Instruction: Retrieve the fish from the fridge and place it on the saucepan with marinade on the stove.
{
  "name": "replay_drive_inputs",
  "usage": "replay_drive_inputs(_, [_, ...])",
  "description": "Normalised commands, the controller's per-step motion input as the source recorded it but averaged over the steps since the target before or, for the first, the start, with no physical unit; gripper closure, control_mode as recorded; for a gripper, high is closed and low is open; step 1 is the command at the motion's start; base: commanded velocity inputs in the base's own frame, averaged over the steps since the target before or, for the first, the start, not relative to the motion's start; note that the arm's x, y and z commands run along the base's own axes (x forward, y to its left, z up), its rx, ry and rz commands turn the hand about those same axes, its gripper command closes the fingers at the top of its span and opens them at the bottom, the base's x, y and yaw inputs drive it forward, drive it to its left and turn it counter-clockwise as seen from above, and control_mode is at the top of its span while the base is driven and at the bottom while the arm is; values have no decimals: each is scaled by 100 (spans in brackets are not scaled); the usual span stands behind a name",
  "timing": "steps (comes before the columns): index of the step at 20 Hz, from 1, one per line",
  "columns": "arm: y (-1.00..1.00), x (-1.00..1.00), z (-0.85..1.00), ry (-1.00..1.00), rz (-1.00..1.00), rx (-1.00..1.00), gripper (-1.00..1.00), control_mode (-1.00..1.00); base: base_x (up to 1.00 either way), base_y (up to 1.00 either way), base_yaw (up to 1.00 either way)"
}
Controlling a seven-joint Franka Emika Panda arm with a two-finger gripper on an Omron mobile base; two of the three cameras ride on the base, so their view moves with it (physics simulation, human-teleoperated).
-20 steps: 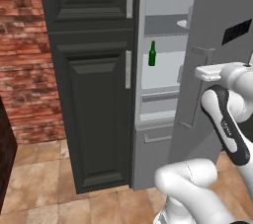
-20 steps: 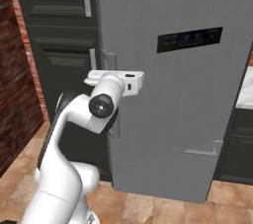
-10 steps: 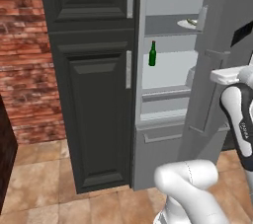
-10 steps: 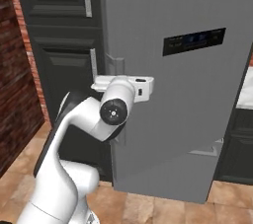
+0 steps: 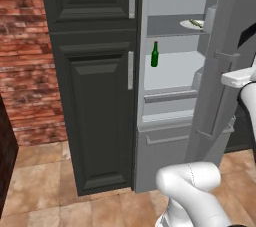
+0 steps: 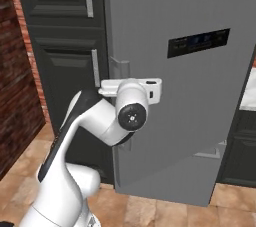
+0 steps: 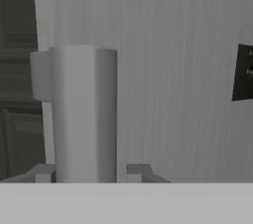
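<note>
fridge door mid-swing, claw on the handle

gripper sits clamped around the fridge door handle, one fingertip each side of the bar, jaws narrowed onto it. in the right base view the hand is pressed against the door at the handle, just below the dark display panel.

fridge is open partway. fish looks like the thin olive sliver on the white plate on the upper shelf, too small to say more. green bottle stands upright on the shelf below, well apart from the plate.

judgement: step in hand is opening the door wider. pull along the hinge arc, not straight back, or the bar will slide through the fingers. keep the wrist square to the handle. door edge partly covers the plate from the left base view, so it needs more swing before reaching in.

materials: door flat matte grey, handle a smooth rounded grey bar, likely slippery. shelves pale grey, hard. dark panelled cabinet beside the fridge, brick wall beyond.
</note>
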Motion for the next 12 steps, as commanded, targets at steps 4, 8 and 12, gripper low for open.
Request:
replay_drive_inputs(4, [-28, 0, 0, 0, 5, 0, 100, -100, 0, 0, 0])
replay_drive_inputs(8, [0, 0, 0, 0, 0, 0, -100, -100, 0, 0, 0])
replay_drive_inputs(12, [0, 0, 0, 0, 0, 0, -100, -100, 0, 0, 0])
